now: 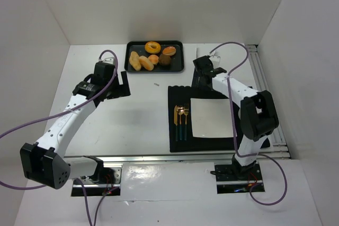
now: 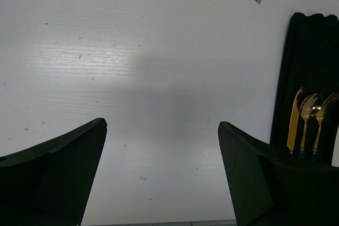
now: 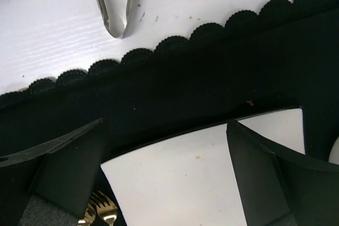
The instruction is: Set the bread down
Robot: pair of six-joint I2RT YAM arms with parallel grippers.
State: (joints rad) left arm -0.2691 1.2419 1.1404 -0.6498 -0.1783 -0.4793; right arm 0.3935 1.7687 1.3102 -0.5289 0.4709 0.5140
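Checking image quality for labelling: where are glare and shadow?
Top external: glare on the glossy white table at its near edge. Left wrist: soft grey shadow ahead of the left gripper. Right wrist: black scalloped placemat loses detail; white square plate reads clearly.

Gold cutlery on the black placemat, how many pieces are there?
3. A gold knife, a gold spoon and a gold fork lie side by side on the black scalloped placemat, left of the white square plate. None appears hidden.
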